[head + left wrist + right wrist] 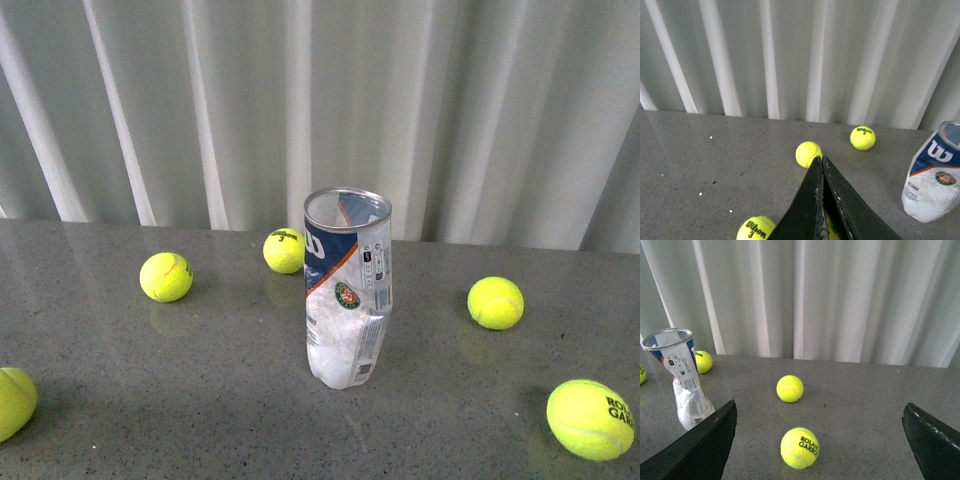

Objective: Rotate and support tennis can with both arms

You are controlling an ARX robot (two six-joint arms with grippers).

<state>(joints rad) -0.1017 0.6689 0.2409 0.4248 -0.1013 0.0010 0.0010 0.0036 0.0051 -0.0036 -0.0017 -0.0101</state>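
Standing mid-table, tennis can [348, 290] upright, open metal rim up, long axis vertical with a slight lean; lower half crumpled. Risks: dented base makes it tippy, so a one-sided push likely topples it; nearby tennis ball [284, 250] could get knocked. Left gripper [821, 165] pinched closed, empty. Right gripper [820, 440] spread wide, empty.

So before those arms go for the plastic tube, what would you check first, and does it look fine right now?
1. Tennis can standing upright on the table: ok, though dented.
2. Can empty, open end up: ok.
3. Right gripper open wide enough: ok.
4. Left gripper open: not ok, fingers together.
5. Balls clear of the can: nearest ball sits close behind; cannot tell if touching.
6. Arms seen from the front view: not ok, neither shows.
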